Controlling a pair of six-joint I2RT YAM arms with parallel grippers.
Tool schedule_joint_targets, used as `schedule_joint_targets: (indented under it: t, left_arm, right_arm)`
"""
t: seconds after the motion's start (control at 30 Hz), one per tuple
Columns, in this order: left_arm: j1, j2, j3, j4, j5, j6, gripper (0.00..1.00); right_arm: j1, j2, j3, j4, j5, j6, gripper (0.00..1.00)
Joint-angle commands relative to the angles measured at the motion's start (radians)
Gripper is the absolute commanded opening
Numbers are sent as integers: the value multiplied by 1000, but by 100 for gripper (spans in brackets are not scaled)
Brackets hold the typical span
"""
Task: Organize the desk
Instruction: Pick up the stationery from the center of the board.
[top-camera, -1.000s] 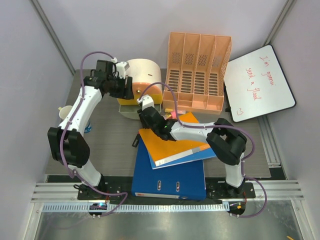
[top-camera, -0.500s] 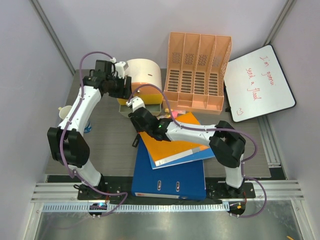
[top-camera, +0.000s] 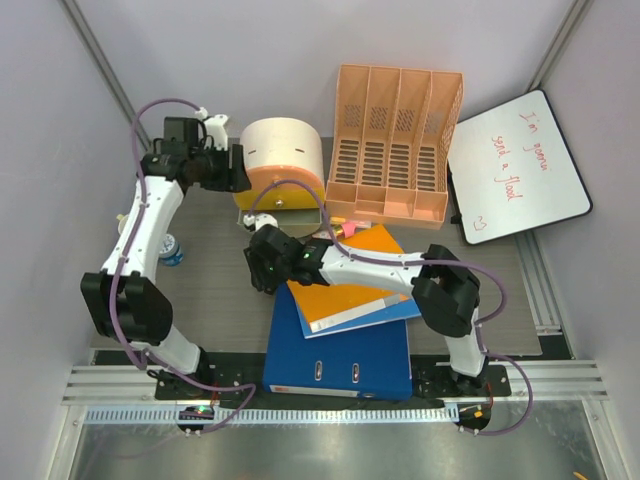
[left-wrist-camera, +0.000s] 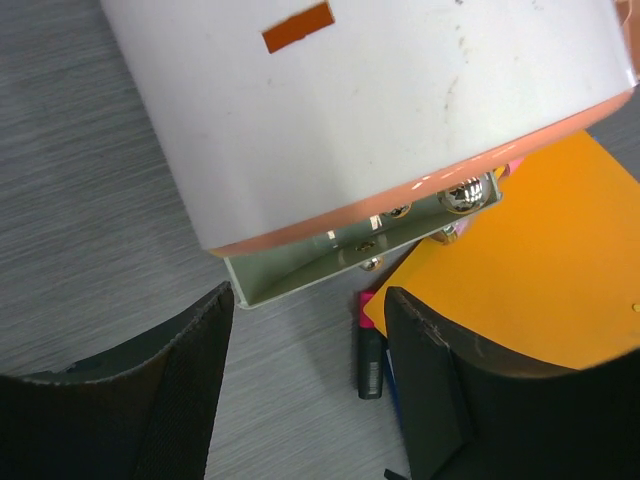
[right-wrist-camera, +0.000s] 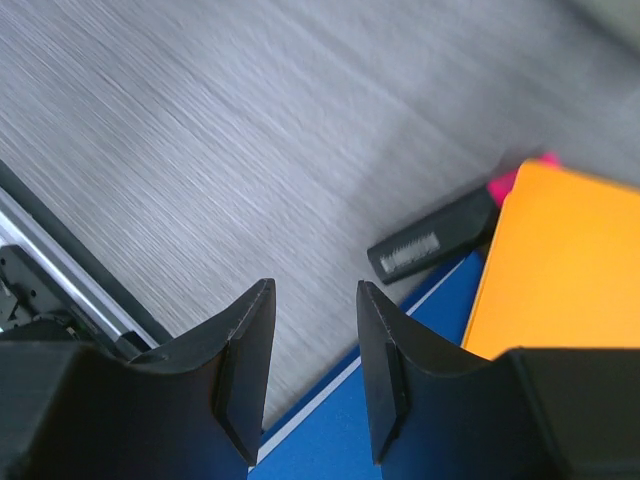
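Note:
The desk is a dark grey wood-grain top. An orange folder lies askew on a blue binder. A black marker with a pink cap lies on the desk, its cap end tucked under the folder's corner; it also shows in the left wrist view as the marker. My right gripper hovers open over bare desk at the binder's left edge, holding nothing, seen from above as the right gripper. My left gripper is open and empty, left of a white drum with an orange face.
A grey-green tray sticks out under the drum. A peach file rack stands at the back, a whiteboard with red writing at the right. A small blue object lies by the left arm. A rail runs along the near edge.
My right gripper has moved away from the tray, toward the near edge and a little left, to the desk beside the binder. My left gripper has pulled back to the left, away from the drum.

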Motion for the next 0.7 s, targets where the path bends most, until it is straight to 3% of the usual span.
schedule_joint_targets:
  t: [0.0, 0.67]
  left_arm:
    - [33, -97, 33, 2, 39, 3, 63]
    - [97, -158, -37, 4, 111, 21, 63]
  right_arm:
    - [6, 47, 52, -82, -76, 110, 43]
    - [-52, 98, -6, -181, 90, 219, 52]
